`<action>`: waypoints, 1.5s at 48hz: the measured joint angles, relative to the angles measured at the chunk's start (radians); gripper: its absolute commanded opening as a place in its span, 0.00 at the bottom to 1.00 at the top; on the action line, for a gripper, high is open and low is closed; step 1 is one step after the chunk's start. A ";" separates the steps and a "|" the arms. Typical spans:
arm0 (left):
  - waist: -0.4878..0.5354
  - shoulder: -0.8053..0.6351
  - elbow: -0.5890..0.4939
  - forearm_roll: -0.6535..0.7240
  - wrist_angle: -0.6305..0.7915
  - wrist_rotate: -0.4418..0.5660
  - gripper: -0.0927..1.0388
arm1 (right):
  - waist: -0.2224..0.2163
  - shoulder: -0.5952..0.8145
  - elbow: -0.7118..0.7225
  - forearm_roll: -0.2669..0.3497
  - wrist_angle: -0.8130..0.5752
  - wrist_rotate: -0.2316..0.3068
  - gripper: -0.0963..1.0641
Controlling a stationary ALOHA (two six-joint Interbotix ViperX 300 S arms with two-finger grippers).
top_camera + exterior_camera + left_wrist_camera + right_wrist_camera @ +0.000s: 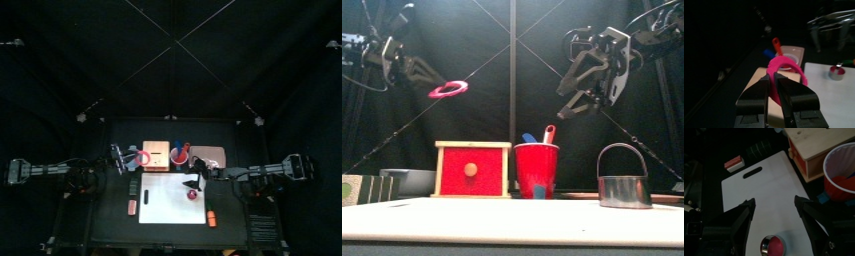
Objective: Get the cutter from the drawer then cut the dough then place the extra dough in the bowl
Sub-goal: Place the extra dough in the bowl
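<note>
1. Fingers (755, 98) of the left gripper are clenched on a flat pink ring of dough (784, 61). They hold it in the air, high above the black bench (112, 228).
2. Seen from above, this gripper and its ring hang at 9 o'clock of the pale wooden box with a red drawer front (473, 170), over the bench's back-left part.
3. Fingers (742, 219) of the right gripper are spread wide and grasp nothing. They hang above the white cutting board (764, 188), toward its 1 o'clock corner.
4. A round metal cutter with a wire handle (624, 190) stands upright on the board, near its 2 o'clock edge.
5. Inside the cutter's band lies a flat red disc of dough (774, 248).
6. At 11 o'clock of the board stands the wooden box, its drawer front shut flush.
7. Just beside the box, at its 3 o'clock, stands a red cup (537, 168). A blue toy knife (528, 138) and a red toy knife (548, 132) stick out of its top.
8. A flat pink tray (215, 156) lies at 3 o'clock of the cup.
9. A blue-grey bowl (409, 181) shows at 9 o'clock of the box, below the raised ring.
10. A small red striped toy (734, 163) lies on the bench at 9 o'clock of the board, apart from it.
</note>
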 measured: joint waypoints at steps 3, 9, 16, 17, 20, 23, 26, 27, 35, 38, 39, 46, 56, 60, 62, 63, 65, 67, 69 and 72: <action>0.075 -0.023 0.025 -0.029 0.031 0.000 0.56 | 0.000 0.000 0.000 0.002 0.000 0.000 0.90; 0.215 -0.025 0.072 -0.080 0.112 0.000 0.56 | 0.000 -0.002 0.000 0.000 0.000 0.000 0.90; 0.299 0.008 0.094 -0.098 0.196 -0.002 0.56 | 0.000 -0.002 0.000 0.000 0.000 0.002 0.90; 0.304 0.014 0.094 -0.098 0.204 -0.002 0.56 | 0.000 0.000 0.000 0.000 0.000 0.000 0.90; 0.304 0.037 0.092 -0.098 0.219 -0.002 0.56 | 0.000 0.000 0.000 0.000 0.000 0.000 0.90; 0.302 0.071 0.092 -0.098 0.224 -0.002 0.56 | -0.003 0.000 0.000 0.000 -0.002 -0.002 0.90; 0.288 0.103 0.086 -0.098 0.225 0.000 0.56 | -0.003 -0.002 0.000 0.000 -0.002 0.000 0.90; 0.282 0.112 0.084 -0.098 0.227 0.000 0.56 | -0.003 -0.002 0.000 0.000 -0.002 0.000 0.90; 0.221 0.198 0.077 -0.084 0.216 0.000 0.61 | -0.005 0.000 0.000 0.003 -0.002 -0.002 0.90; 0.213 0.215 0.077 -0.084 0.198 -0.002 0.67 | -0.005 0.000 -0.002 0.003 -0.002 0.000 0.90; 0.212 0.219 0.077 -0.086 0.190 -0.002 0.69 | -0.005 -0.002 -0.002 0.005 -0.002 0.000 0.90; 0.209 0.222 0.077 -0.117 0.137 -0.011 0.85 | -0.005 0.000 -0.002 0.008 -0.003 0.000 0.90; 0.206 0.216 0.077 -0.202 0.057 -0.015 0.94 | -0.006 0.000 -0.003 0.008 -0.002 0.000 0.90; 0.189 0.210 0.069 -0.256 0.017 -0.025 0.94 | -0.006 0.000 -0.006 0.009 -0.003 0.000 0.90; 0.173 0.207 0.063 -0.276 0.002 -0.031 0.94 | -0.008 0.000 -0.006 0.011 -0.003 0.000 0.90; 0.163 0.206 0.061 -0.284 -0.006 -0.032 0.94 | -0.008 0.000 -0.008 0.009 -0.003 0.000 0.90; 0.138 0.199 0.051 -0.290 -0.021 -0.034 0.94 | -0.009 0.000 -0.009 0.011 -0.003 0.000 0.90; 0.109 0.193 0.040 -0.288 -0.035 -0.034 0.94 | -0.011 0.000 -0.009 0.009 -0.003 0.000 0.90; 0.075 0.184 0.031 -0.279 -0.051 -0.034 0.93 | -0.012 0.000 -0.009 0.011 -0.003 0.000 0.90; 0.032 0.167 0.018 -0.256 -0.074 -0.032 0.93 | -0.014 0.000 -0.009 0.009 -0.003 0.000 0.90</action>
